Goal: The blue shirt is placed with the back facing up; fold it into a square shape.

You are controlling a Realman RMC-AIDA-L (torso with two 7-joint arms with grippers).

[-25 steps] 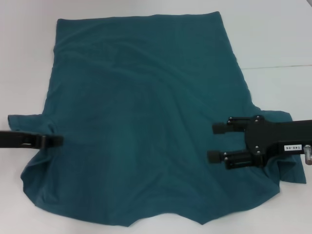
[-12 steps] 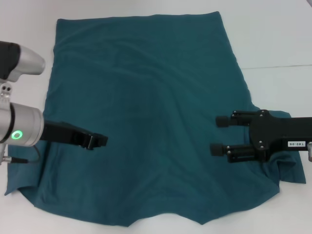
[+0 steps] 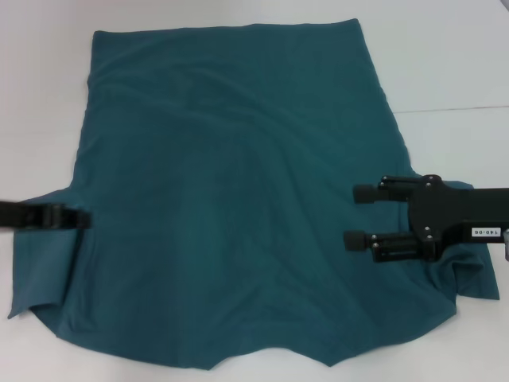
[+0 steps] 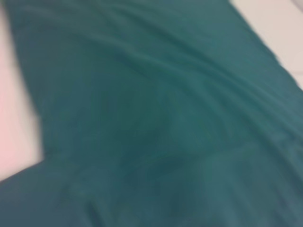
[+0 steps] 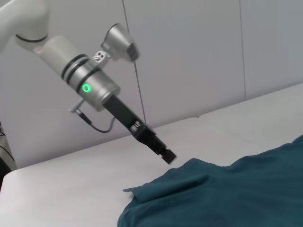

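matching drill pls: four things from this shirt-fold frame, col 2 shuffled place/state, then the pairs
Things
1. blue shirt
2. left gripper
3. right gripper
4. table

Place or state
A. white, bare beside the cloth
B. fingers apart, over the shirt's right side
C. spread flat, wrinkled
D. at the shirt's left sleeve edge

Pairs: 1-C, 2-D, 3-B, 4-A
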